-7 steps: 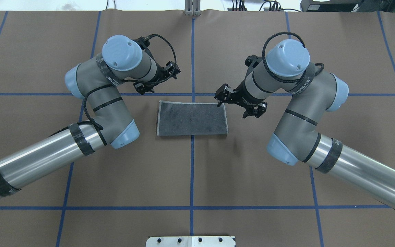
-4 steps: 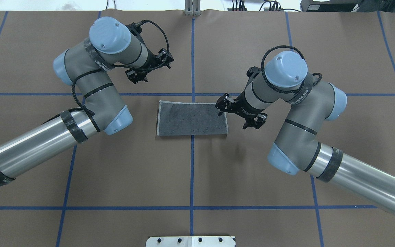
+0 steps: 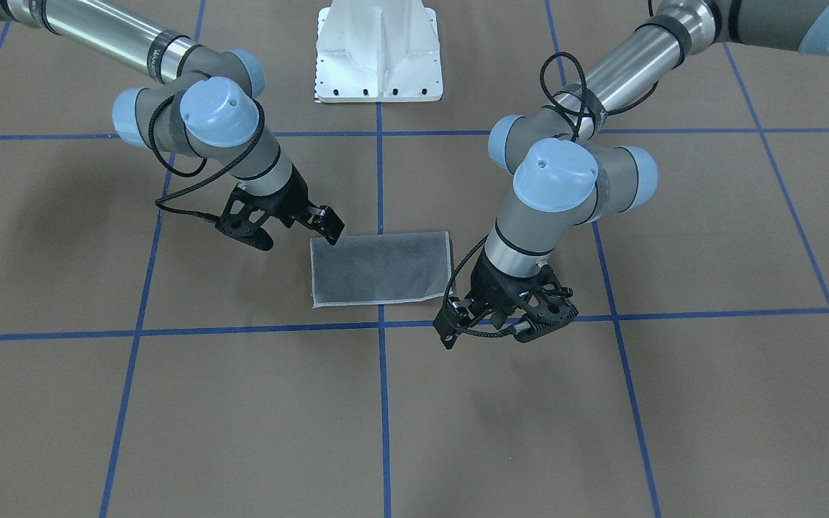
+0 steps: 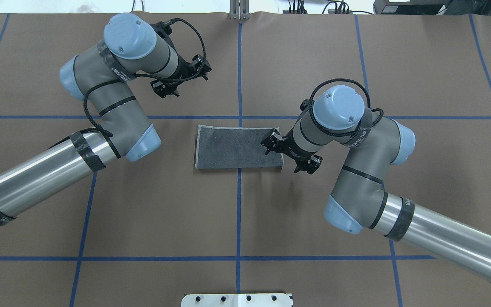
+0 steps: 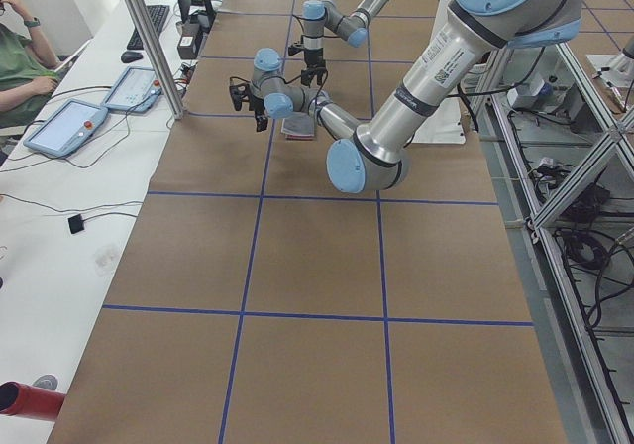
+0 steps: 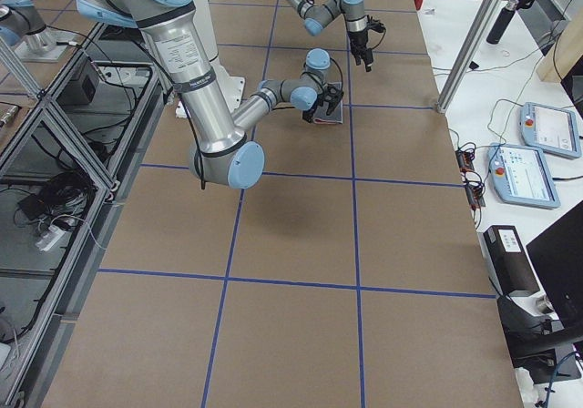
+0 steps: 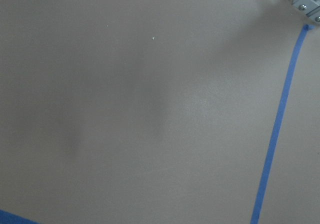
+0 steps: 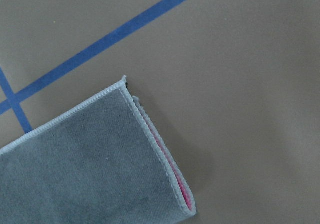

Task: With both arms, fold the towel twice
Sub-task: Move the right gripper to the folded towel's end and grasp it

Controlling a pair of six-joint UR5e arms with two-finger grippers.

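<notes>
Folded towel (image 4: 237, 147) lies flat (grey up); left hand (image 3: 488, 332) and right hand (image 3: 298, 236) seemingly apart.

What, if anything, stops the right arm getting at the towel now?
Likely yes, it can: its open end effector hovers at the towel's right end, and nothing lies between them.

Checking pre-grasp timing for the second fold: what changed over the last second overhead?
The left end effector pulled away from the towel, farther from the robot and to its left. The right end effector moved toward the robot, from the towel's far right corner to the middle of its right end. Nothing was grasped or released. The towel stayed flat, folded once, grey face up.
</notes>
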